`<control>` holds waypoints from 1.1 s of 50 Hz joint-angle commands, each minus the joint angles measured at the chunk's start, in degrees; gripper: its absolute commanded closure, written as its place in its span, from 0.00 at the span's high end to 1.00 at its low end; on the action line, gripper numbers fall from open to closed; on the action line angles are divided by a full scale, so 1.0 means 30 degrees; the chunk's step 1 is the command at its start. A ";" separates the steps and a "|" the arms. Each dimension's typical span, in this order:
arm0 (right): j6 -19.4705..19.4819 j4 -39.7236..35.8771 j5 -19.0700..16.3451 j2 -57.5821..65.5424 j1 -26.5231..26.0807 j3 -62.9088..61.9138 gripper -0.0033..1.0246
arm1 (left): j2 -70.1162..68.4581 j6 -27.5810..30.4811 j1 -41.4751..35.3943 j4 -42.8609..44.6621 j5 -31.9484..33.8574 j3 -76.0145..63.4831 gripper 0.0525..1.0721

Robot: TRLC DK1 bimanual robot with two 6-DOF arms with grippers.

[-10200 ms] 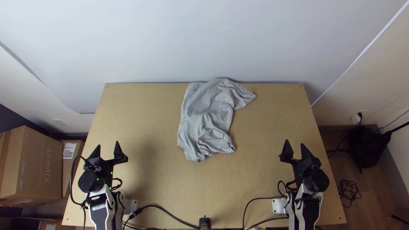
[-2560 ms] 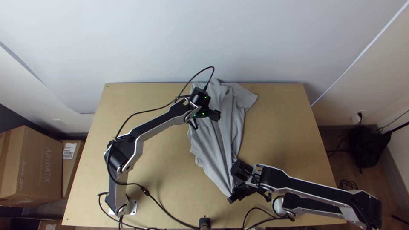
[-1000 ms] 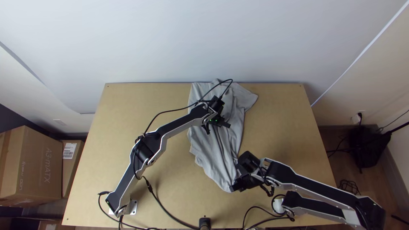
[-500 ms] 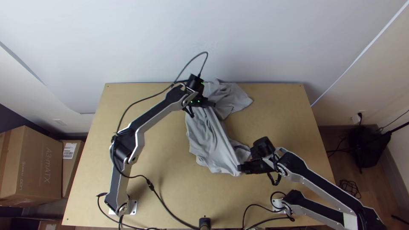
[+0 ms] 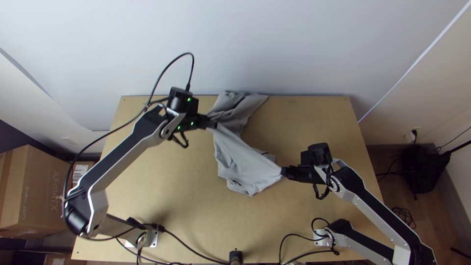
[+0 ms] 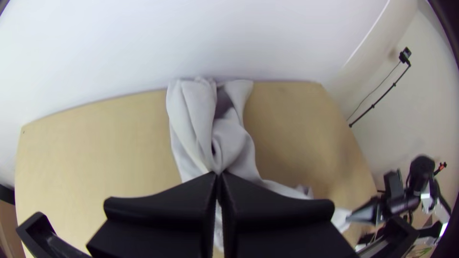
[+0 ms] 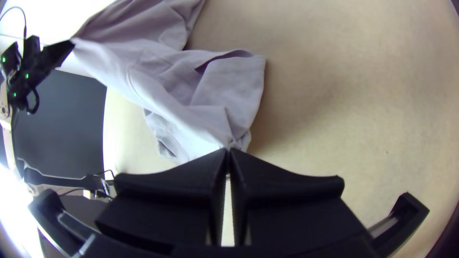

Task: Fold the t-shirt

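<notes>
Spanning the centre of the top view, the crumpled light-grey cloth t-shirt (image 5: 245,159) was taut between the black two-fingered left gripper (image 5: 214,125) and matching right gripper (image 5: 283,172), both clamped on bunched fabric. No neat fold existed; flattening and folding seemingly remained. The top view gave the overall outline; the right wrist view detailed a gaping edge (image 7: 224,58), upper centre.
</notes>
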 commanded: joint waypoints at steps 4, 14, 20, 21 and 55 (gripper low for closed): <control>0.0690 -0.0019 -0.0157 -0.0073 -0.0631 0.0185 0.03 | -0.3617 -0.0128 -0.0706 -0.0049 -0.0155 -0.5210 0.03; 0.0602 -0.0225 -0.0157 -0.0190 -0.1217 -0.0137 0.03 | -0.6400 0.1103 -0.3811 -0.0811 0.0021 -0.9371 0.03; 0.0543 -0.0254 -0.0157 0.0074 -0.1363 -0.0371 0.03 | -0.6576 0.1923 -0.5159 -0.2598 0.1281 -0.9869 0.03; 0.0514 -0.0254 -0.0157 0.0103 -0.1392 -0.0430 0.03 | -0.6605 0.2011 -0.5305 -0.2861 0.1632 -0.9956 0.03; -0.1185 -0.0254 -0.0128 0.0367 -0.3678 -0.1602 0.03 | -0.7337 0.5644 -0.2874 -0.2539 0.4591 -0.7613 0.96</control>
